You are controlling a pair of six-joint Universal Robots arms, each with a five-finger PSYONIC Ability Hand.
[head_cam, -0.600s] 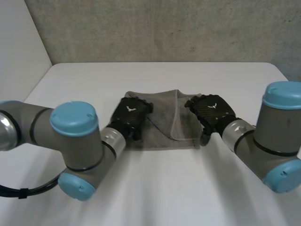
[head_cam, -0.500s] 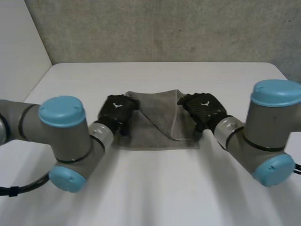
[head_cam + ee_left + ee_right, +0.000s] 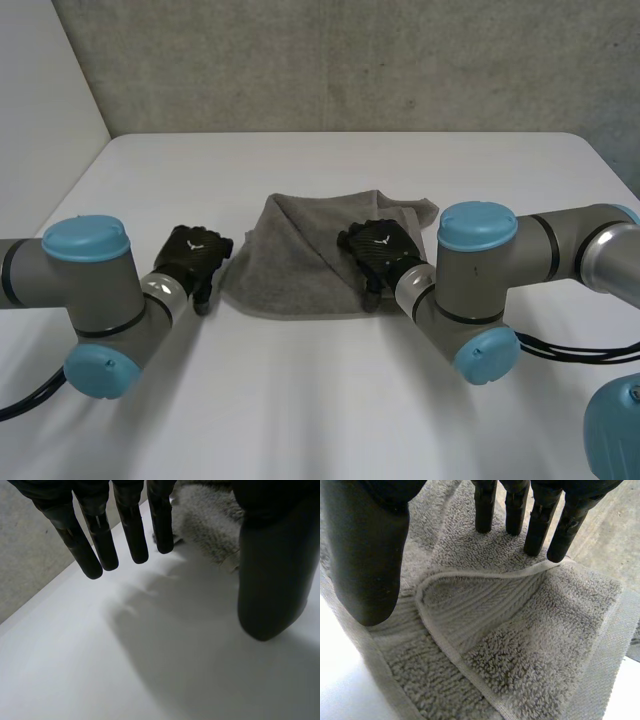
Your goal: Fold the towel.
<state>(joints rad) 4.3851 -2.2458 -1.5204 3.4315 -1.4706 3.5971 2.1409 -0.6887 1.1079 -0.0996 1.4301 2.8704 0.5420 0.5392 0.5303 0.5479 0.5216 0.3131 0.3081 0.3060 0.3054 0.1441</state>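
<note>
A white table (image 3: 320,400) is standing in front of a rough grey wall (image 3: 330,60). The grey towel (image 3: 290,265) is lying in the middle of the frame, partly folded. Its long axis is running left to right, its near edge is lying roughly parallel to the table's front edge, and one loose corner is poking out toward the upper right. A diagonal crease is crossing it from upper left to lower right.

The right hand (image 3: 380,248) is resting on the towel right of centre. In the right wrist view its fingers (image 3: 540,525) are pointing straight down onto the pile, well apart from the thumb and clamped on nothing. A turned-over flap (image 3: 485,600) is lying under the palm, with its hemmed edge passing just below the fingertips.

The left hand (image 3: 193,255) is sitting on bare table just beside the towel's left edge, at centre left of the frame. In the left wrist view its fingers (image 3: 132,530) are hanging straight and spread over the white surface, holding nothing, and the towel's fuzzy edge is lying just past the fingertips.

The right hand is therefore the nearer one, already on the cloth. The left hand is probably needing a short reach rightward to take the left edge. The next fold is likely running along the long axis.
</note>
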